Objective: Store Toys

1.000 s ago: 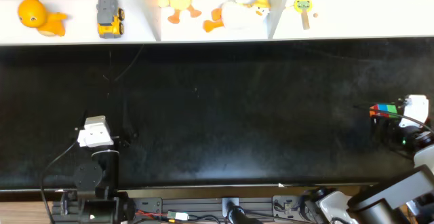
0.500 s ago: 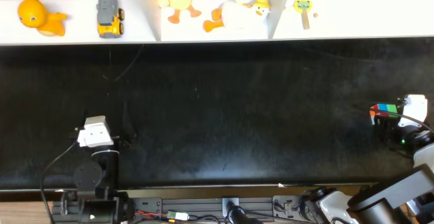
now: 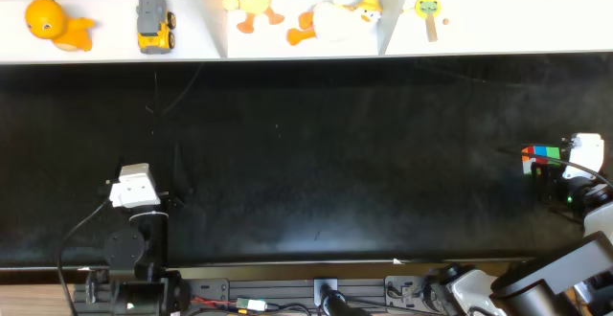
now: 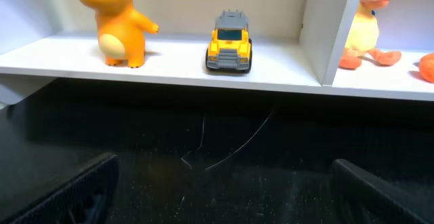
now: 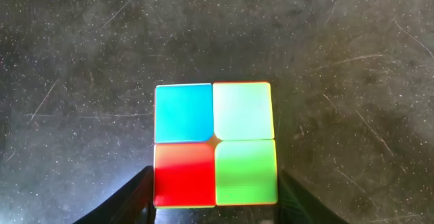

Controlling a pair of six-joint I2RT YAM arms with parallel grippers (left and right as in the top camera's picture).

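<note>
Left wrist view's edge cuts off orange figure and yellow duck

A scratched black tabletop, with what look like cables along its near edge.

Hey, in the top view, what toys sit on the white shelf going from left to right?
Orange figure → toy truck → yellow duck → white duck → small green toy.

Five shelf toys, it seems; one cube
</note>
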